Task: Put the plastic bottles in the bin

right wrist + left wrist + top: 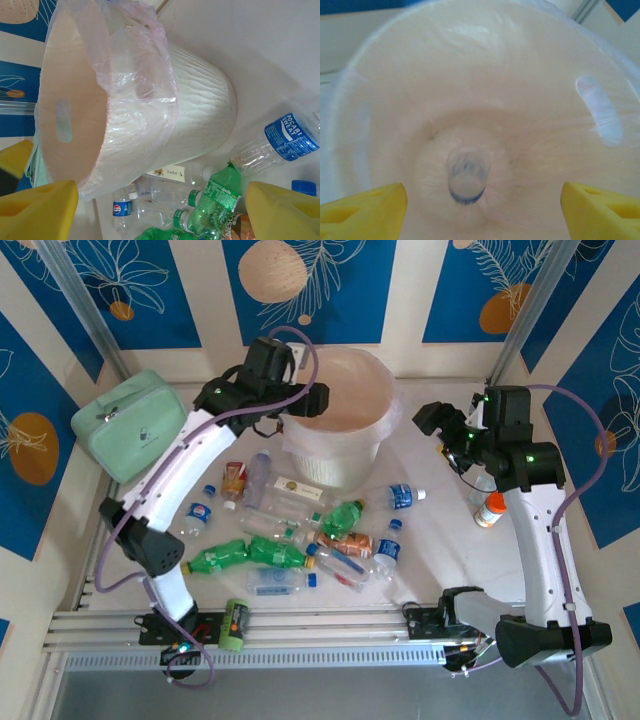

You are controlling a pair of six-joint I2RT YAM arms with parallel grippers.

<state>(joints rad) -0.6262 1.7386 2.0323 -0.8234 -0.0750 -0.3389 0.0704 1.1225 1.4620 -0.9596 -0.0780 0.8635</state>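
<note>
Left arm [190,455] reaches over the bin [340,465], wrist above the rim. Left fingers [365,212] are spread wide, gripping nothing. Below them, low inside the bin, is one clear bottle [467,175] seen end-on and blurred; can't tell if it rests on the bottom. Right arm [535,530] is raised to the right of the bin, apart from it. Right fingers [285,210] are also spread, nothing between them. The bin stands upright at the far middle of the table [440,540], its thin liner [135,60] folded over the rim. The remaining bottles [300,530] lie loose on the table just in front of the bin: a Pocari Sweat bottle [285,140] to the right of the pile, a crushed Sprite bottle [217,192] mid-pile, two green bottles [250,555] at the near left, a Pepsi bottle [120,207] on the left, and a brown-orange label bottle [350,540] in the centre. A mint-green zip case [130,425] sits far left.
</note>
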